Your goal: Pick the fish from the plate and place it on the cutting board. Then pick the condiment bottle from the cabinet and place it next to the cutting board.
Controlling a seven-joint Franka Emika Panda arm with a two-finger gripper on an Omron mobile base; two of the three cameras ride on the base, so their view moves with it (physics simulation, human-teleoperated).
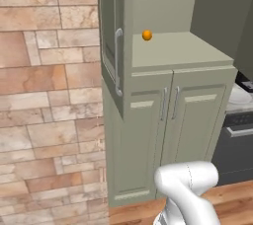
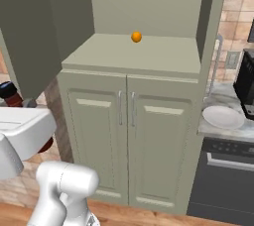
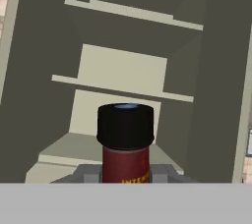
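My gripper [image 3: 125, 174] is shut on the condiment bottle [image 3: 125, 159], a slim dark-red bottle with a black cap. Its grey fingers [image 3: 88, 173] press on both sides of the bottle's body. In the right base view the bottle [image 2: 11, 97] pokes up at the far left, out in front of the cabinet [image 2: 134, 56] and off its shelf. The white plate [image 2: 223, 117] lies on the counter to the right of the cabinet. The fish and the cutting board are out of view.
A small orange ball [image 2: 136, 36] sits at the back of the cabinet's shelf recess. The cabinet door [image 1: 112, 46] stands swung open on the left. A black coffee machine [image 2: 245, 84] stands behind the plate, with a dark appliance front [image 2: 223, 180] under that counter.
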